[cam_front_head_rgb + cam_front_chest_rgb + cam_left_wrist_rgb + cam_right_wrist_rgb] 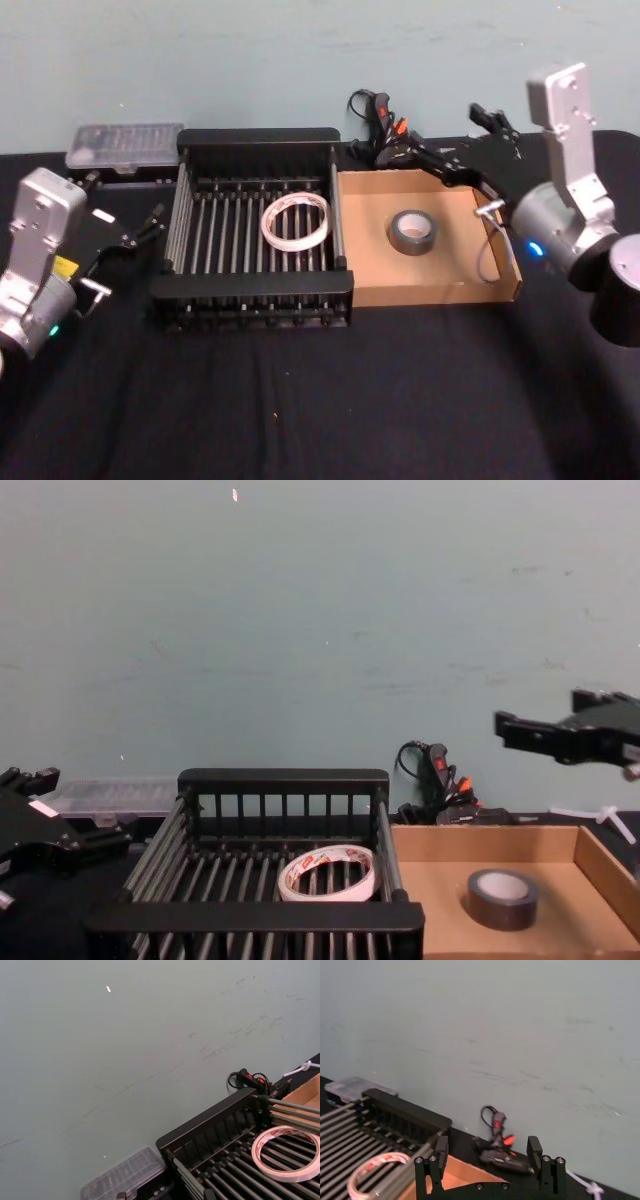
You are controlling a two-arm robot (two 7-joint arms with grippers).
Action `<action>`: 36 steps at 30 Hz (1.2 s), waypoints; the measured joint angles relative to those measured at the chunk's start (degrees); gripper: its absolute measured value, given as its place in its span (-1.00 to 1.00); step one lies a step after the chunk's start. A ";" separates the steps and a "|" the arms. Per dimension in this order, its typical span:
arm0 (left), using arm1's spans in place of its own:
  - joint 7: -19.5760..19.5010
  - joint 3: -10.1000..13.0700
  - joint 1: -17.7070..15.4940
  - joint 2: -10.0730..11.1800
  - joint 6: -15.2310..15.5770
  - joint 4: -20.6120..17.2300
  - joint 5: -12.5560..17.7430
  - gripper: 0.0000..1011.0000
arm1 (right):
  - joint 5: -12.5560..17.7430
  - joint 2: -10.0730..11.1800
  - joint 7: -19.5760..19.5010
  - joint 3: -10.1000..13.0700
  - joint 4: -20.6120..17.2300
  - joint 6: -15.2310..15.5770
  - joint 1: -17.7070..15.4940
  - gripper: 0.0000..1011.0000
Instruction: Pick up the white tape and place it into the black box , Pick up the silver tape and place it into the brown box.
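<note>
While the white tape, a wide thin-walled ring with red marks printed on its inner face, lies flat on the barred floor of the black box, the silver tape, a smaller and thicker dark grey roll with a pale core, lies flat on the smooth bottom of the brown box. The black box is a plastic crate with slatted sides, round floor bars and solid rim bars; the brown box is a shallow tan cardboard tray with low walls, and the two stand side by side, touching. The right gripper is raised above the far right corner of the cardboard tray, its two black fingers spread wide apart and holding nothing, as the right wrist view makes plain. The left gripper sits low over the black cloth just left of the crate, and its fingers are fully open. Behind the crate's left corner lies a clear ribbed plastic case, and behind the seam between the two boxes rests a black tool with orange parts and a looped cord, against the pale green wall.
</note>
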 joint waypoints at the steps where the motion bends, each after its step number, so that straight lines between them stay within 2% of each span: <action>1: 0.00 0.00 0.00 0.00 0.00 0.00 0.00 0.98 | 0.04 0.11 -0.09 0.26 -0.04 -0.01 -0.24 0.98; 3: 0.00 0.00 0.00 0.00 0.00 0.00 0.00 0.98 | 0.13 0.56 -0.34 1.21 -0.08 0.06 -1.21 0.98; 12: 0.00 0.00 0.00 0.00 0.00 0.00 0.00 0.98 | -0.18 1.16 -0.77 2.45 0.88 0.63 -3.37 0.98; 26: 0.00 0.00 0.00 0.00 0.00 0.00 0.00 0.98 | -1.51 0.37 -0.98 2.77 4.14 1.34 -4.20 0.98; 36: 0.00 0.00 0.00 0.00 0.00 0.00 0.00 0.98 | -1.72 0.12 -1.05 2.85 4.35 1.46 -4.23 0.98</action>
